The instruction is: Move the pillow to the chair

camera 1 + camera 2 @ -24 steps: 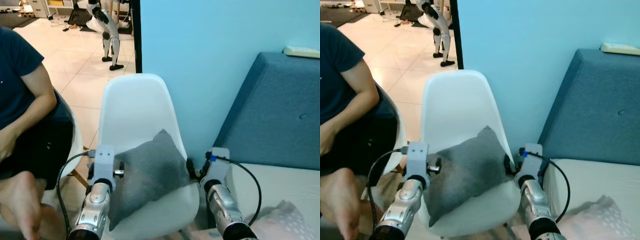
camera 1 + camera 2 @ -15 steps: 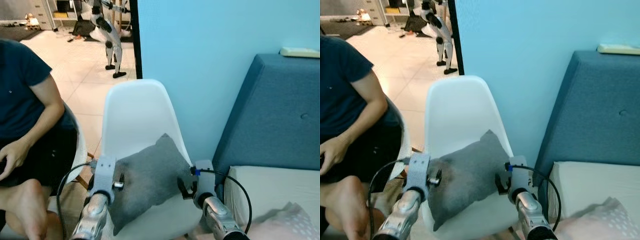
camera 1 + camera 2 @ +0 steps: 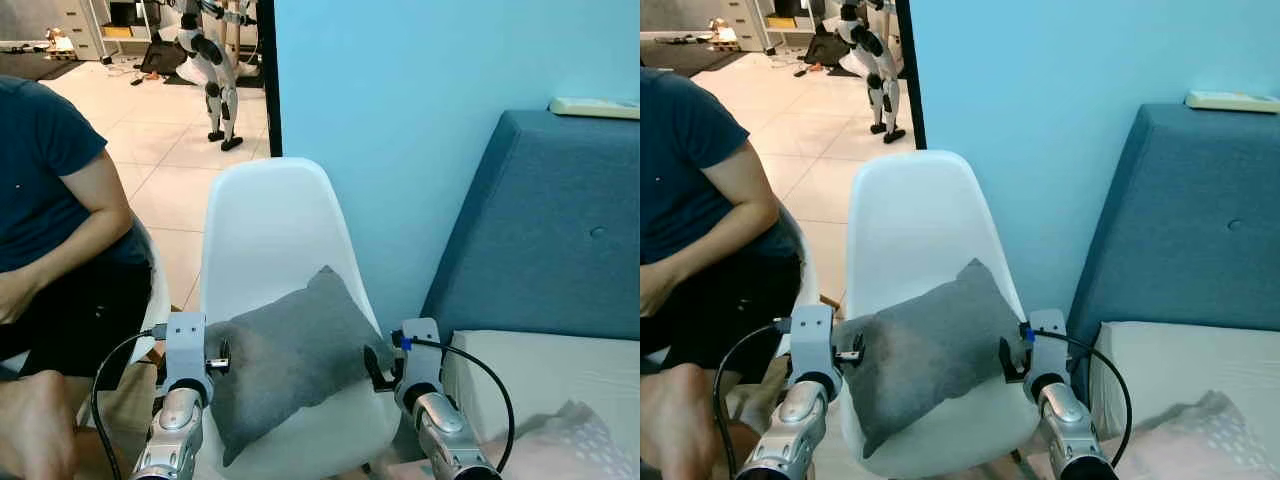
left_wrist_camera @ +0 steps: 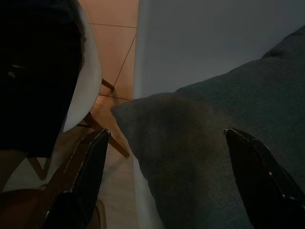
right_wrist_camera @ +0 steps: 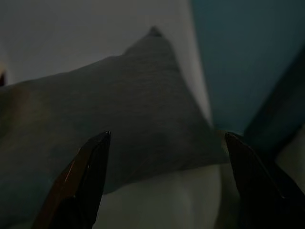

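Observation:
The grey pillow (image 3: pixel 290 362) lies tilted on the seat of the white shell chair (image 3: pixel 268 225), one corner up against the backrest. My left gripper (image 3: pixel 214 362) is at the pillow's left edge. It is open, its fingers (image 4: pixel 90 164) spread wide, and the pillow (image 4: pixel 205 143) lies just ahead of them. My right gripper (image 3: pixel 376 366) sits at the pillow's right corner, also open. Its fingers (image 5: pixel 90 167) stand far apart, and the pillow (image 5: pixel 109 119) is in front of them, not held.
A person in a dark shirt (image 3: pixel 45 190) sits close on the left on another white chair (image 3: pixel 157 285). To the right are a blue upholstered headboard (image 3: pixel 545 230) and a bed (image 3: pixel 570 365) with a pale patterned pillow (image 3: pixel 565 440). The blue wall (image 3: pixel 400 100) stands right behind the chair.
The view has shifted a little. The pillow stays on the chair seat. My left gripper has drawn slightly left and down from the pillow's edge.

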Robot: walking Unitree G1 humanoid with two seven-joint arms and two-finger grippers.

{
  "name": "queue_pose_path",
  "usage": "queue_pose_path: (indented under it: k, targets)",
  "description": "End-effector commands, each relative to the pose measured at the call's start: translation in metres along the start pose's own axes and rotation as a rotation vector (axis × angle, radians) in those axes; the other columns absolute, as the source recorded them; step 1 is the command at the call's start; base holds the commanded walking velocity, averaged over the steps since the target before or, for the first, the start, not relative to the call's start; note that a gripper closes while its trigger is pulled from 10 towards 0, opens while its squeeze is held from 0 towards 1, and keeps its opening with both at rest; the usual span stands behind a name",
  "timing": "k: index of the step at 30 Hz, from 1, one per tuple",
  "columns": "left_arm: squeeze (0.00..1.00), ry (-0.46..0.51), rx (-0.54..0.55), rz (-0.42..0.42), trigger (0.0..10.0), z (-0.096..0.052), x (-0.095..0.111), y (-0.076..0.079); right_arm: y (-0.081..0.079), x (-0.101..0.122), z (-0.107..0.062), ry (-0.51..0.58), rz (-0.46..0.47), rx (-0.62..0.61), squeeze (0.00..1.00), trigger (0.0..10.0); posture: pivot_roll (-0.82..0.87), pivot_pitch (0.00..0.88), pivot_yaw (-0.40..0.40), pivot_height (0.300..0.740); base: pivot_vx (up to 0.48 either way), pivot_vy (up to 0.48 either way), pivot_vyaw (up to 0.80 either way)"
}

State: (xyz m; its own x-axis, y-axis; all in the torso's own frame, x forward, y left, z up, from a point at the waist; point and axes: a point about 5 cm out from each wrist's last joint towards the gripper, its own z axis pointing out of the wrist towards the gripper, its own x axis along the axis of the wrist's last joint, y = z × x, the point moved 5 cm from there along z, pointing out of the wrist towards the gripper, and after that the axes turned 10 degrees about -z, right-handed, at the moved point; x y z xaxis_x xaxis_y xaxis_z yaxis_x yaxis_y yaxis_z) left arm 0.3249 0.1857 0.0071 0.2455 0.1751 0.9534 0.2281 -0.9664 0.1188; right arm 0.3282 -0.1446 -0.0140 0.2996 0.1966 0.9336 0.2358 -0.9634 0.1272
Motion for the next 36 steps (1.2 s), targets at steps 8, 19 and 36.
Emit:
queue_pose_path:
  k: [8,19,36]
  targets:
    - [0.00,-0.009,-0.078,0.029,10.0,0.002,0.002,0.012,-0.020,0.009,0.008,-0.001,0.022,0.102,0.00,10.0,0.04,0.019,0.005,0.740,0.000,0.000,0.00]
    - [0.00,-0.059,-0.080,0.019,10.0,0.010,0.000,0.020,-0.017,0.005,0.006,-0.015,-0.029,0.088,0.00,10.0,0.01,0.036,0.042,0.740,0.000,0.000,0.00]
    - [0.00,-0.045,0.025,-0.025,10.0,0.006,-0.005,-0.005,0.006,0.003,0.002,-0.017,-0.020,0.006,0.00,10.0,0.02,0.068,0.008,0.740,0.000,0.000,0.00]
